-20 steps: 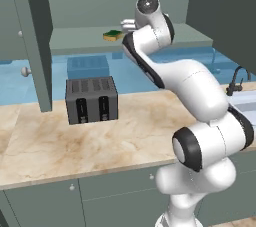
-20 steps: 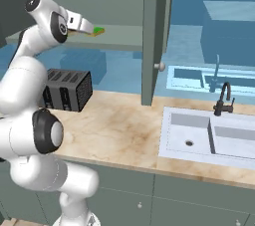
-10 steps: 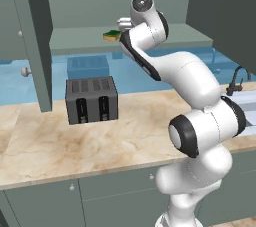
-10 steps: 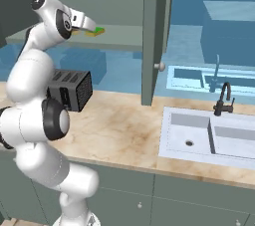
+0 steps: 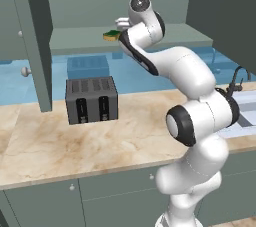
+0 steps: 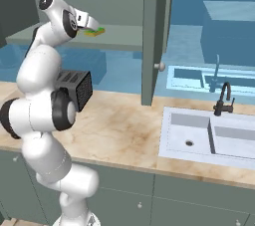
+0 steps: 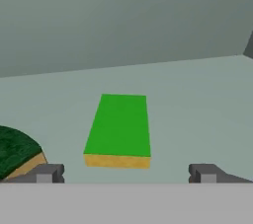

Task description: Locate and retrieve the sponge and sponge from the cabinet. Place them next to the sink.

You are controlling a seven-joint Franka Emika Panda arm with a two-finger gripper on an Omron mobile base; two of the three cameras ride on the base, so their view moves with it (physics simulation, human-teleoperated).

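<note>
On the cabinet shelf (image 7: 197, 90) a bright green sponge (image 7: 120, 127) with a yellow edge lies flat, straight ahead between my two fingertips (image 7: 47, 173). The yellow sponge with the dark green top (image 7: 15, 151) lies beside it at the lower left, partly cut off. My gripper (image 7: 126, 173) is open and just short of the green sponge, holding nothing. From the base, the hand (image 5: 124, 23) reaches onto the shelf (image 5: 165, 36) next to a sponge (image 5: 111, 35), which also peeks out under the gripper (image 6: 89, 22) as a sponge (image 6: 95, 32). The sink (image 6: 199, 135) with its dark faucet (image 6: 224, 99) lies to the right.
The cabinet's open doors stand on either side of the arm, one door (image 5: 32, 36) with a knob (image 5: 25, 71) on the left and another door (image 6: 154, 31) on the right. A dark toaster (image 5: 92, 100) stands on the marble counter (image 5: 50, 146) below the shelf.
The hand has pushed a little farther in over the shelf toward the sponges, and the arm's elbow has swung. The sponges lie where they were.
</note>
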